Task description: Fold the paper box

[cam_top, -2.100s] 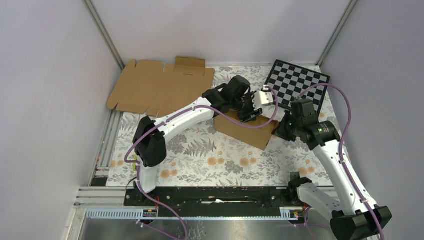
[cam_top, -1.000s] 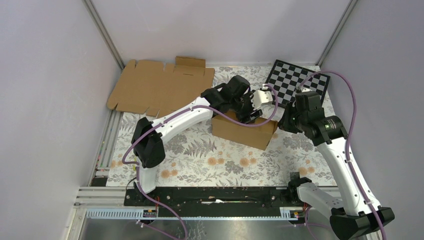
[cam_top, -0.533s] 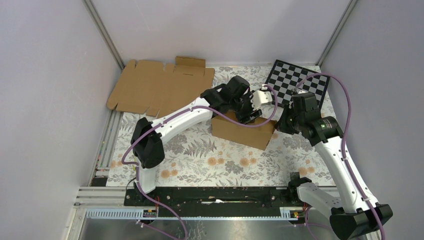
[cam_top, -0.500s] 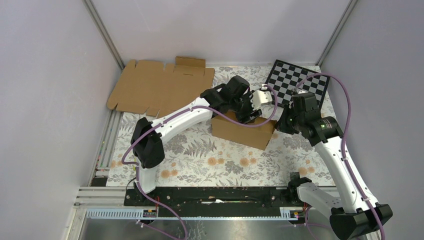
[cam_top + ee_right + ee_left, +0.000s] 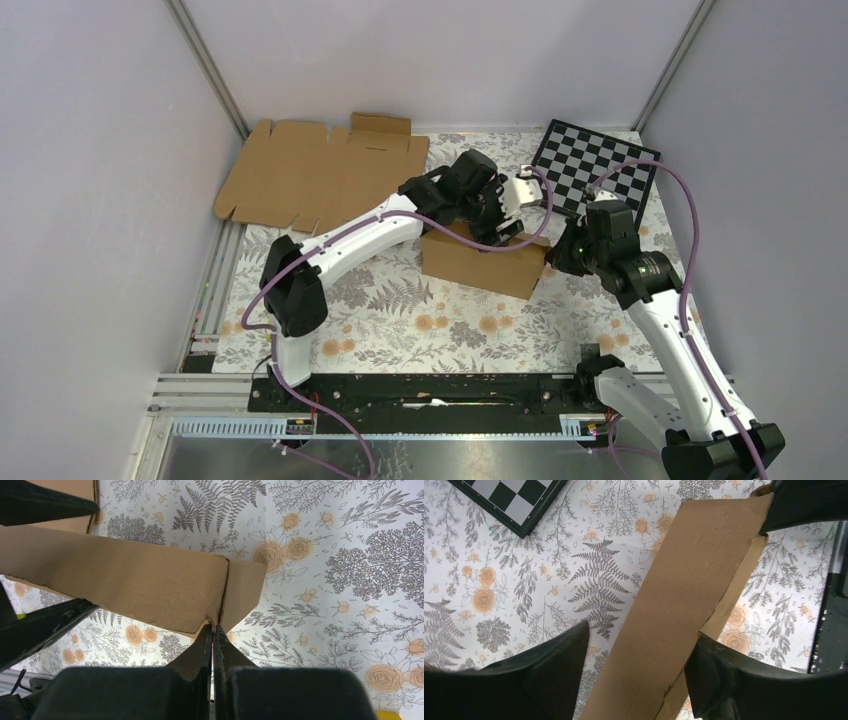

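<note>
The paper box (image 5: 478,263) is a partly folded brown cardboard shape in the middle of the mat, with its long front wall standing. My left gripper (image 5: 497,218) is over the box's back edge. In the left wrist view it is open (image 5: 643,630), its fingers (image 5: 549,670) set either side of a cardboard strip (image 5: 684,580), with a gap on the left side. My right gripper (image 5: 560,250) is at the box's right end. In the right wrist view it is shut (image 5: 214,630), its tips touching the corner crease of the box (image 5: 130,582).
A flat brown cardboard sheet (image 5: 315,172) lies at the back left, partly off the floral mat (image 5: 400,310). The black-and-white checkerboard (image 5: 597,163) lies at the back right, behind my right arm. Grey walls close in both sides and the back.
My right arm stayed at the box's right end. The box shifted slightly left. My left arm barely moved.
</note>
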Available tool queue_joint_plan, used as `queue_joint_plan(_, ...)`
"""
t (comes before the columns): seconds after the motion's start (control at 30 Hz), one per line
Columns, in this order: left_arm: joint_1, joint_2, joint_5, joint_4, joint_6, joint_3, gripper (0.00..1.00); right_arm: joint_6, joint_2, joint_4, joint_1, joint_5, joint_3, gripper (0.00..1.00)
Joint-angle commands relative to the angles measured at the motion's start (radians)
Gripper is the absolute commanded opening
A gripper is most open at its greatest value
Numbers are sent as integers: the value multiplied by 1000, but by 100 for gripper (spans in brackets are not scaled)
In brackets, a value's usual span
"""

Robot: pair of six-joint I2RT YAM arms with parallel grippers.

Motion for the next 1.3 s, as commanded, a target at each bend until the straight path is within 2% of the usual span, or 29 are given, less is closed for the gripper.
queue_joint_plan(0.0, -5, -79, -6, -51, -57, 6, 75, -14, 31, -86, 0, 3, -45, 1)
queue_joint_plan(0.2, -4, -186, -44, -50, -202, 12, 89, -22, 44, -82, 1, 21, -14, 2)
queue_joint_plan(0.3, -2, -257, -83, -36, -282, -27, 92, -19, 46, -67, 1, 8, -18, 3)
queue_joint_plan(0.37, 20, -328, -115, -5, -363, -78, 90, -20, 47, -59, 1, 1, -20, 3)
queue_joint_plan(0.43, 81, -396, -90, 48, -455, -155, 82, -24, 47, -52, 1, 0, -25, 3)
queue_joint_plan(0.47, 121, -427, -64, 85, -495, -199, 74, -26, 48, -49, 1, 0, -25, 3)
queue_joint_plan(0.5, 162, -455, -42, 120, -526, -244, 62, -27, 49, -45, 1, 0, -26, 4)
queue_joint_plan(0.6, 253, -498, -14, 199, -567, -336, 18, -29, 50, -34, 1, -12, -30, 4)
queue_joint_plan(0.67, 283, -496, -13, 237, -583, -367, 3, -32, 54, -31, 1, -19, -25, 4)
queue_joint_plan(0.7, 294, -491, -8, 255, -590, -372, 0, -33, 57, -30, 1, -22, -22, 4)
queue_joint_plan(1.0, 318, -422, 20, 310, -639, -390, 0, -31, 53, -29, 0, -19, -13, 5)
queue_joint_plan(1.1, 318, -455, -18, 301, -646, -472, 0, -27, 50, -30, 1, -10, -15, 5)
queue_joint_plan(1.27, 321, -519, 4, 472, -747, -715, 0, -27, 50, -24, 1, -10, -21, 5)
